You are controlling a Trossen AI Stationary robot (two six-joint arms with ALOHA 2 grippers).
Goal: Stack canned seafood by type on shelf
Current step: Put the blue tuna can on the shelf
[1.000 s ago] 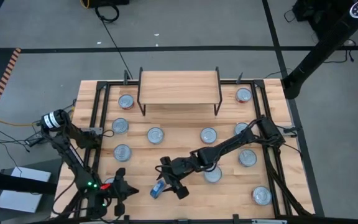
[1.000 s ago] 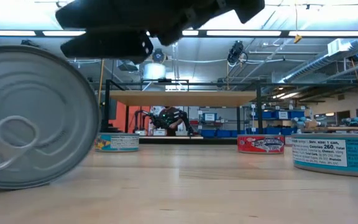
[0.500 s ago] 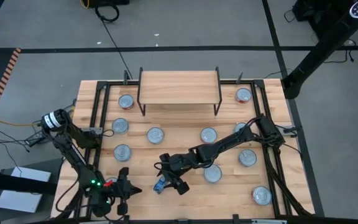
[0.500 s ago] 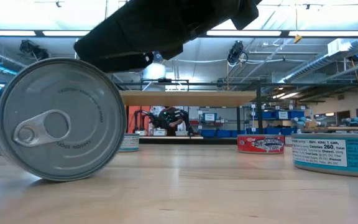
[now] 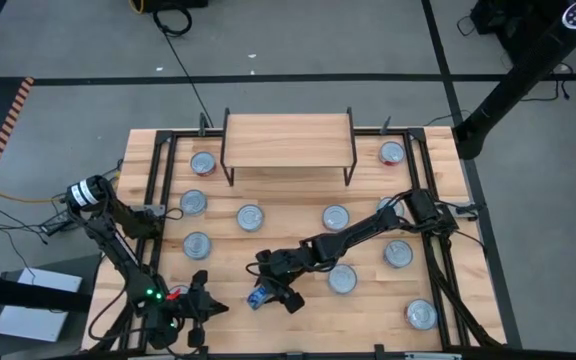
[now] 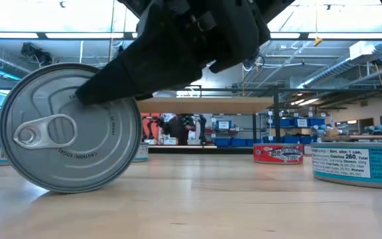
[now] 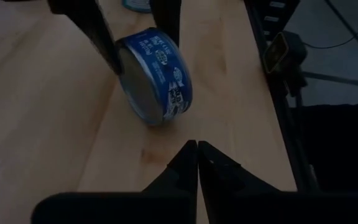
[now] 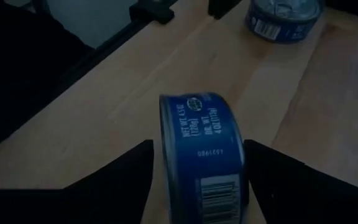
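Since 1 second ago, the blue-labelled round tin with a silver lid [image 5: 258, 298] has shifted only slightly on its edge at the table's near side. Right gripper [image 5: 268, 288] straddles it, jaws spread, not yet clamped. Left gripper [image 7: 197, 147] waits beside it, pinched empty.

The shelf [image 5: 289, 138] is set at the table's [image 5: 298, 236] far edge; tins are spread before and beside it; one tin [image 5: 258, 298] is stood on edge near the front edge, between the right gripper's [image 5: 271, 291] fingers; the left gripper [image 5: 211, 306] is placed just to its left.
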